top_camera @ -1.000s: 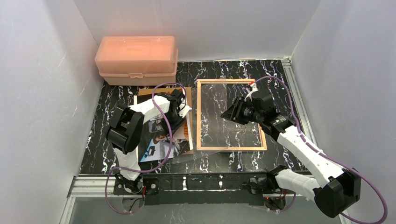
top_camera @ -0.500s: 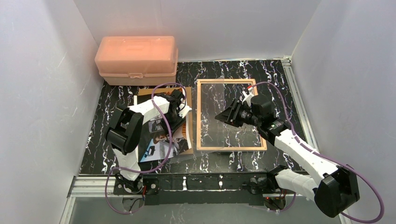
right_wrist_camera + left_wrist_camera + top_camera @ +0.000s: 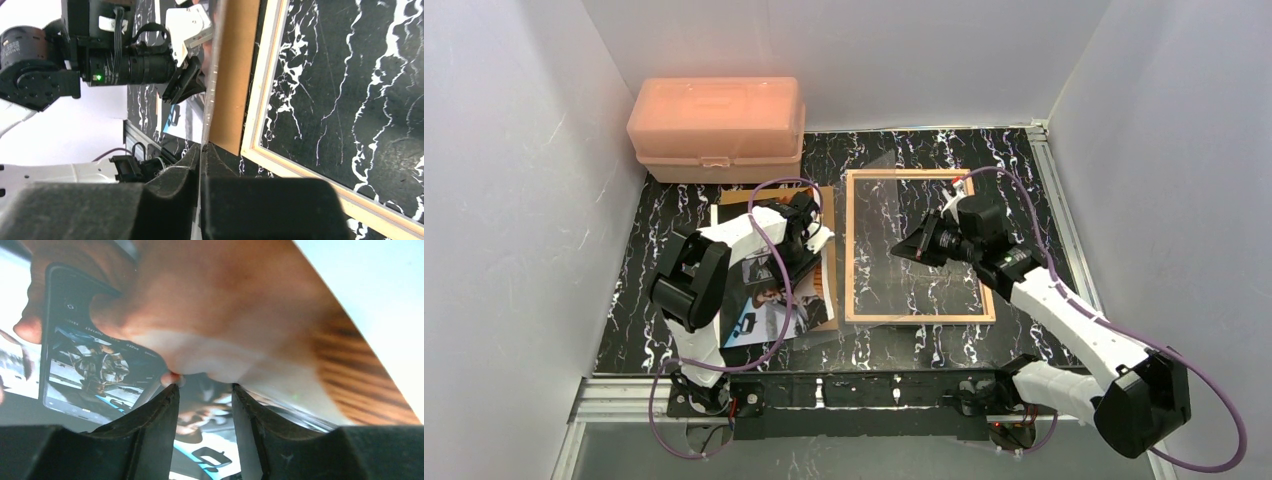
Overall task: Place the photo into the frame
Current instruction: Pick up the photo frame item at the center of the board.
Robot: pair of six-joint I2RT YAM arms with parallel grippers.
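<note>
**A:** Right gripper [image 3: 201, 146] first: its fingers are pressed together on the edge of a thin clear pane [image 3: 212, 80], seen edge-on from the wrist. The sheet stands up steeply near the left rail of the frame [image 3: 921, 318].

**B:** And the left gripper [image 3: 202, 390]?

**A:** Its fingers are spread part way with nothing between them. The tips are down at the photo [image 3: 759, 310] and seem to touch its gloss.

**B:** Any writing to read?

**A:** The print shows a phone screen with small lettering, but it is upside down and too fine to make out. There is also small white lettering on the left arm's black motor housing.

**B:** Containers?

**A:** One pink plastic box [image 3: 716, 125] at the back left, with its lid shut and its contents hidden.

**B:** How does the photo look?

**A:** It is picture side up and glossy, in orange-brown, dark and white-blue tones. It lies skewed on a brown backing board [image 3: 736, 197], and its near corner hangs over the board's edge onto the black marbled table [image 3: 1014, 160].

**B:** And the frame?

**A:** It lies flat just to the right of the board, with a thin tan wood rim. The marble shows through its opening, and the photo is outside it, to its left.
</note>
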